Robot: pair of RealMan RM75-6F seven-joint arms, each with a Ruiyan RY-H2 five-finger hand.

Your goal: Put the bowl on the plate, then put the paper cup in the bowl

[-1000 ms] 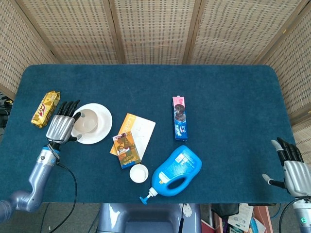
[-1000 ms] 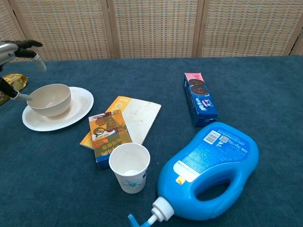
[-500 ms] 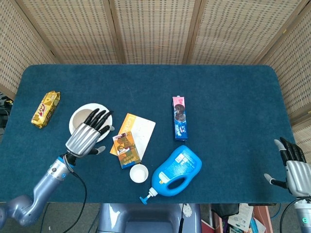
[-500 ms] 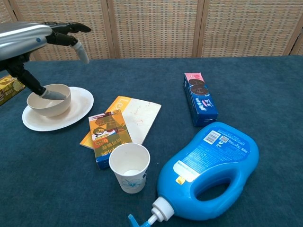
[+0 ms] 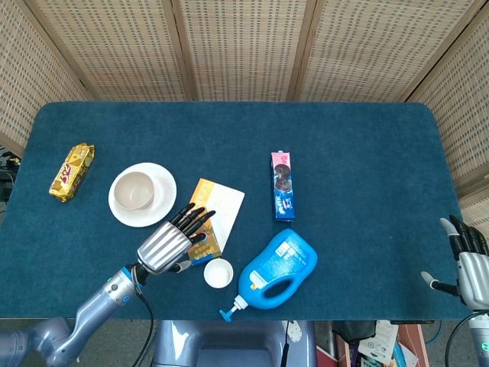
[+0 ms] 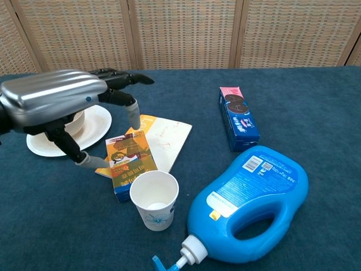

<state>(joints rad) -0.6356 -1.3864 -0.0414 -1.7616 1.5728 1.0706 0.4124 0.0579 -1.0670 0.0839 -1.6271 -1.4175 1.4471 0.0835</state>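
Bowl (image 5: 138, 190): sits on plate (image 5: 122, 216)
Left hand (image 5: 170, 242): wide, holds nothing
Risk: hand may knock paper cup (image 6: 154, 200) over

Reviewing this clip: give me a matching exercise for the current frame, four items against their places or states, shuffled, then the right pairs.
Items:
1. bowl
2. paper cup
3. left hand
4. detergent bottle

Places or states:
A. lying on its side
B. open, above the small box
C. on the plate
D. upright, between the small box and the bottle

Pairs: 1-C, 2-D, 3-B, 4-A
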